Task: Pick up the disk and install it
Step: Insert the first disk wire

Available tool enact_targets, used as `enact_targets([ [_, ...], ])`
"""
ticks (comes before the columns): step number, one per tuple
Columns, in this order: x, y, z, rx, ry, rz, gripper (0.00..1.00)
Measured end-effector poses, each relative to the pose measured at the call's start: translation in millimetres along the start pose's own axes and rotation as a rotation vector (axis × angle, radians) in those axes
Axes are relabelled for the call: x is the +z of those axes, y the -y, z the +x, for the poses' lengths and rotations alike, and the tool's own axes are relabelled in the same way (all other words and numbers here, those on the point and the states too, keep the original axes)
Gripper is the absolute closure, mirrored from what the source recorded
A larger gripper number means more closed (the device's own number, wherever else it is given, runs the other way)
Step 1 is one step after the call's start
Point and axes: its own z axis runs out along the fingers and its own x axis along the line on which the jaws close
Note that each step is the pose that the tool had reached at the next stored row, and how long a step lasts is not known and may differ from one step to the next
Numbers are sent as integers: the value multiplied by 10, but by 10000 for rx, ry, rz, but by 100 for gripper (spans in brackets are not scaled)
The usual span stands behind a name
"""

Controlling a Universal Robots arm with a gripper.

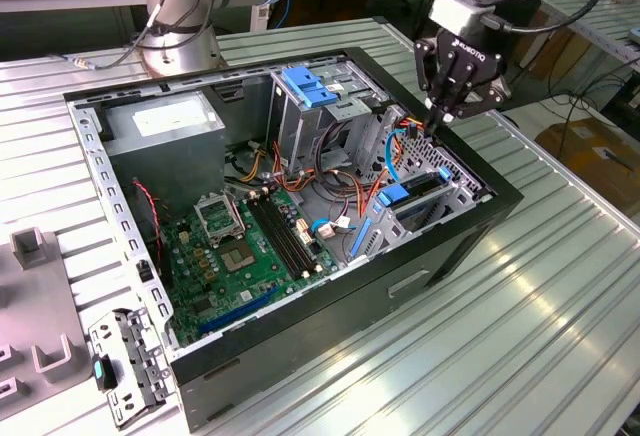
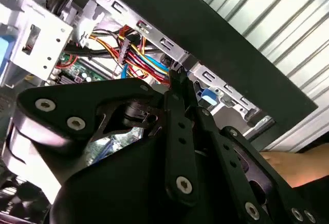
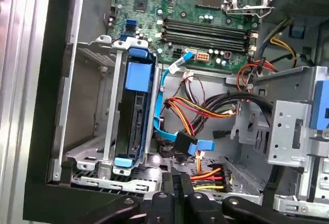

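Nearest the camera in the exterior view, the ribbed metal table (image 1: 520, 336) carries the open computer case (image 1: 330, 306), its black side wall facing us. Just inside lies the green motherboard (image 1: 250, 246).

Further in, at the case's corner on the exterior view's right, there's the disk (image 1: 408, 196). It stands on edge in the metal drive cage (image 3: 85, 152), blue bracket uppermost, and in the first wrist view the disk (image 3: 128, 126) looks well down between the cage rails. So the carrying looks done, and this reads as the seating stage.

Above the cage's far end hangs the gripper (image 1: 437, 128). Its fingers are pinched nearly together, most likely with something thin between them, and in the first wrist view the gripper (image 3: 177, 183) sits just beside the disk's end. Whether it touches, I cannot tell.

To do this well, I'd say, any push must land squarely on the bracket, straight along the rails. The blue cable (image 3: 177, 131) and the orange-and-yellow wires (image 3: 195, 108) crowd close, so the tips must not snag them.

At the far end, the grey power supply (image 1: 165, 126).
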Motion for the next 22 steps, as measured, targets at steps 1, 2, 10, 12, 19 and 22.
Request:
enact_targets([
  [1,4,0,0,368,3,-8,83],
  [2,7,0,0,690,5,-15,83],
  [10,14,0,1,1390,11,-31,83],
  [12,15,-1,20,1390,11,-31,83],
  [19,26,-83,123,1337,10,-30,83],
  [22,37,-91,141,1004,8,-22,83],
])
